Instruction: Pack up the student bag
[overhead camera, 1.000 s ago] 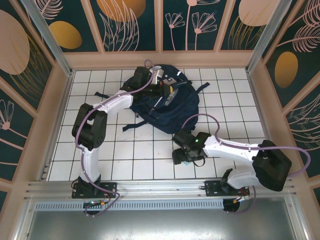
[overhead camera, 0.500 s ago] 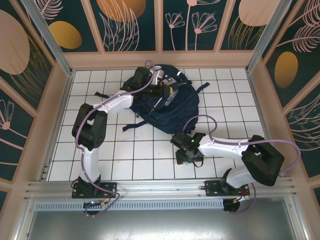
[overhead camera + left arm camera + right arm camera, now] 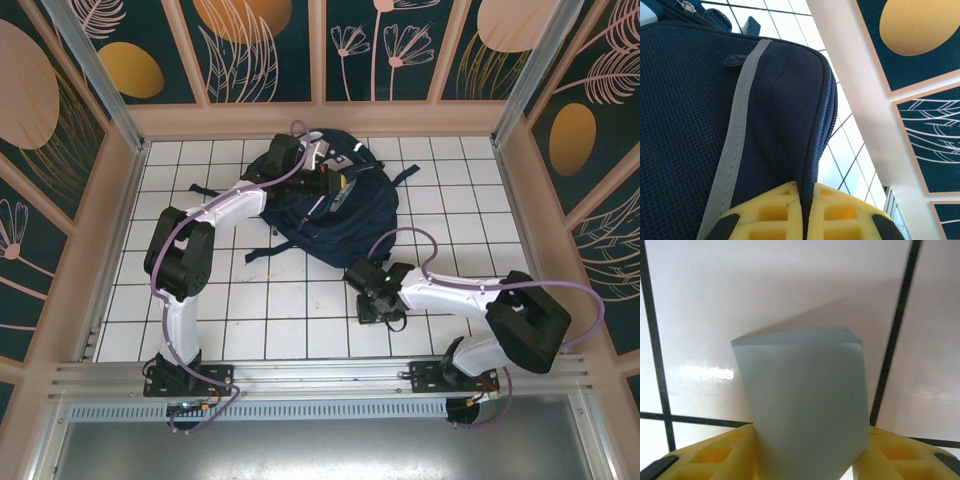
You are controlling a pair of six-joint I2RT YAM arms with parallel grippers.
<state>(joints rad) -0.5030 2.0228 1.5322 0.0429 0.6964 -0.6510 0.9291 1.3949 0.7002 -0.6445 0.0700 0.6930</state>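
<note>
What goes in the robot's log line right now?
left tool: shut on student bag | right tool: part open around pale blue block

In the left wrist view the student bag (image 3: 700,125) runs off the left and top edges. Its fabric fold vanishes between the 2 yellow fingers (image 3: 765,215) of the left gripper (image 3: 805,212), themselves cut by the bottom edge. From above, the right gripper (image 3: 375,303) hides its fingertips under its own wrist. In the right wrist view the pale blue slab (image 3: 805,405) is cropped below; its kind, and whether the pads (image 3: 715,455) press it, cannot be told.
</note>
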